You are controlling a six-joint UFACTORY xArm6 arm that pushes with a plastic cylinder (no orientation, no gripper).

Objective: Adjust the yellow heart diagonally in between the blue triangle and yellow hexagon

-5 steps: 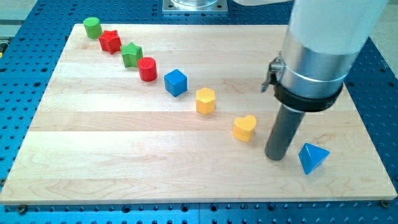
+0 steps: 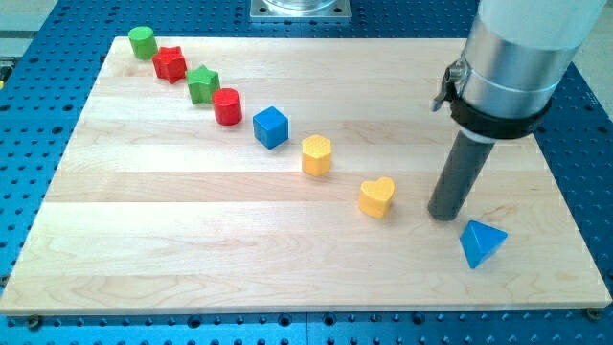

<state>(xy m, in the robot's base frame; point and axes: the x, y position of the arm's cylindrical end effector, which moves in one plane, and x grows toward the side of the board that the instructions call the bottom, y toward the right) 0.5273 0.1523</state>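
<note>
On the pale wooden bench (image 2: 172, 249), the small yellow heart-shaped block (image 2: 376, 197) lay between the yellow hexagonal block (image 2: 316, 154), up toward the view's left, and the blue triangular block (image 2: 481, 242), down toward the view's right, touching neither. My tip (image 2: 444, 215), the lower end of the dark rod, stood near the heart on the view's right and just above the triangle, apart from both. The arm carried no pincer, so no open or closed state showed. A diagonal row ran toward the view's top left: blue cube (image 2: 271, 126), red cylinder (image 2: 227, 105), green star (image 2: 201, 83), red star-like block (image 2: 170, 63), green cylinder (image 2: 143, 41).
</note>
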